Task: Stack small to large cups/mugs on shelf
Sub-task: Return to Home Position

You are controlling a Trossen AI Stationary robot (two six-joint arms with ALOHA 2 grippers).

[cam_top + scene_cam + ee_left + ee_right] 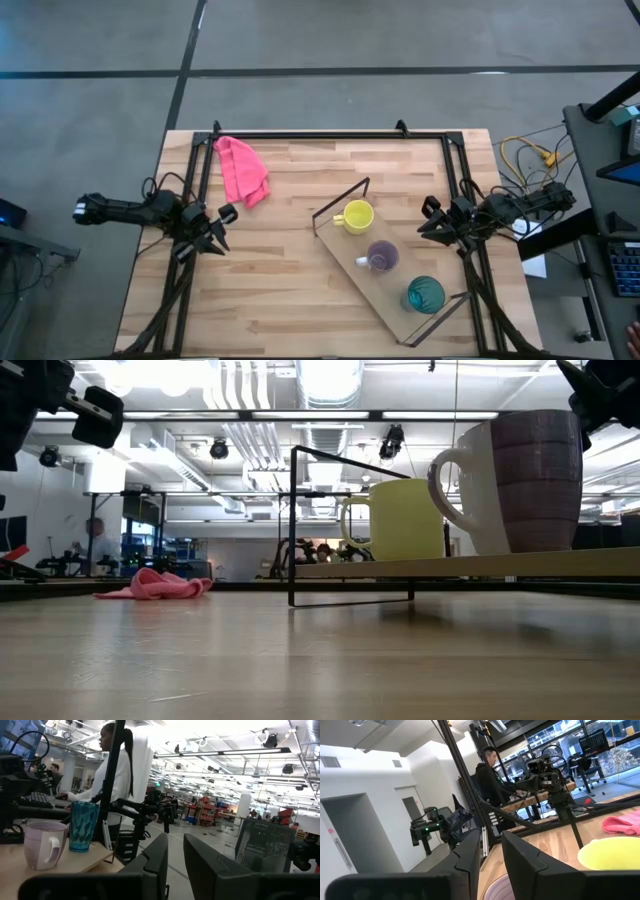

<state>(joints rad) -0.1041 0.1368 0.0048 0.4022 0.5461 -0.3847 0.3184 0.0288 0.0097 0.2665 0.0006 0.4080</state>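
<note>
The plywood shelf (352, 262) lies slantwise on the table's right half, with a black wire bracket (350, 600) at each short end. On it, each standing on its base, are a yellow mug (355, 215), a purple mug (381, 257) and a teal ribbed cup (425, 294), in a row from far to near. The teal cup is out of the low view. My left gripper (218, 228) hovers over the table's left half, open by a narrow gap (175, 837) and empty. My right gripper (428, 218) hovers right of the yellow mug, open by a narrow gap (490, 834) and empty.
A pink cloth (242, 170) lies at the table's far left. The arms' black frame rails (330, 133) run along the table's far, left and right sides. One person (117, 770) sits beyond the table's right side and another (490, 775) beyond its left side. Cables (525, 152) lie off the right edge.
</note>
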